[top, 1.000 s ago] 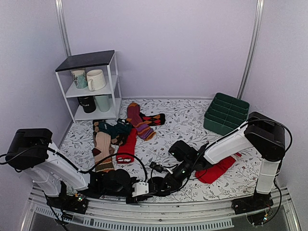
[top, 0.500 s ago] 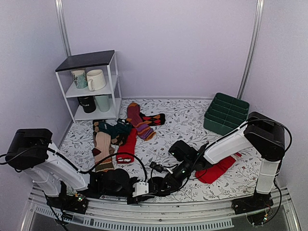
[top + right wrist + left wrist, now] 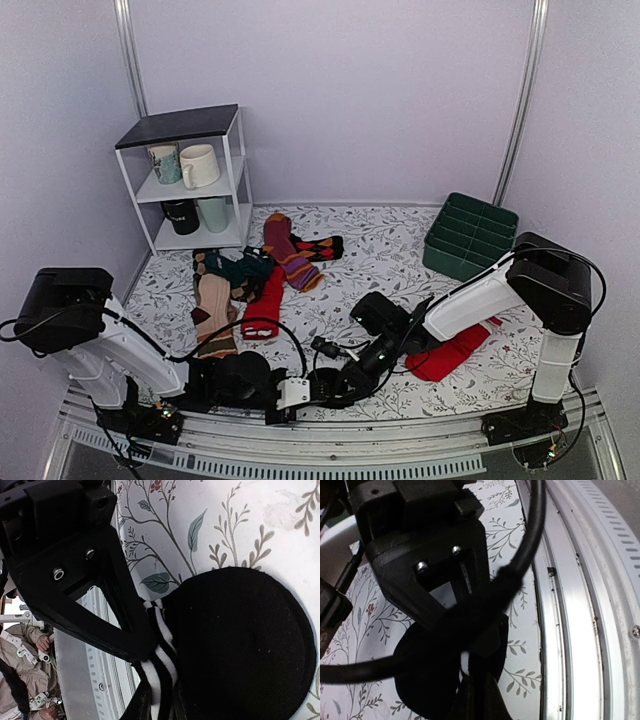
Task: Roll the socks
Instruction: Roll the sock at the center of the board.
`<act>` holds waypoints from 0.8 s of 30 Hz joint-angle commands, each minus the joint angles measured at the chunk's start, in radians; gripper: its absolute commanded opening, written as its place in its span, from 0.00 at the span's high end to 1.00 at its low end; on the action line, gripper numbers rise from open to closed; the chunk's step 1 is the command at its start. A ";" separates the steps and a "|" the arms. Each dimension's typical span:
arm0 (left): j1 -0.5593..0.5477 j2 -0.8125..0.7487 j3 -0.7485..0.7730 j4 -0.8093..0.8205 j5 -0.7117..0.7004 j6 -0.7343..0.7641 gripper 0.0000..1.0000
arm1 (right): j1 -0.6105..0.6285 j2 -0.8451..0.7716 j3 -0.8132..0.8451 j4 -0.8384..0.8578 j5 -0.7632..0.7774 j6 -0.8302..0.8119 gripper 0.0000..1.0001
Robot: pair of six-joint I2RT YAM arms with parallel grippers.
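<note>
Gripping the socks (image 3: pixel 240 650) with both end effectors at the near edge of the surface (image 3: pixel 390 255).
Top view: the left end effector (image 3: pixel 291 393) and the right end effector (image 3: pixel 320 385) meet tip to tip. Left wrist view: the fingers are clenched on black fabric. Right wrist view: the fingers pinch the white-striped cuff beside the round roll.

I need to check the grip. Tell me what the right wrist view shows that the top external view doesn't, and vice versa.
Right wrist only: the white-striped cuff pinched in the right gripper, a person beyond the rail. Top only: mug shelf, green bin, red sock, loose sock pile. Both: the black socks, floral table.
</note>
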 commanded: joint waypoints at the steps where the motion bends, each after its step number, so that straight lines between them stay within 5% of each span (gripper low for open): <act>1: -0.012 0.023 0.020 -0.065 0.020 -0.026 1.00 | 0.015 0.067 -0.066 -0.128 0.113 0.014 0.82; 9: 0.025 0.055 0.056 -0.208 0.133 -0.131 1.00 | 0.015 -0.158 -0.174 0.164 0.356 -0.024 0.70; 16: 0.086 0.060 0.080 -0.290 0.262 -0.207 1.00 | 0.023 -0.467 -0.455 0.609 0.491 -0.166 0.56; 24: 0.159 0.120 0.132 -0.395 0.429 -0.258 1.00 | 0.143 -0.477 -0.512 0.604 0.552 -0.389 0.53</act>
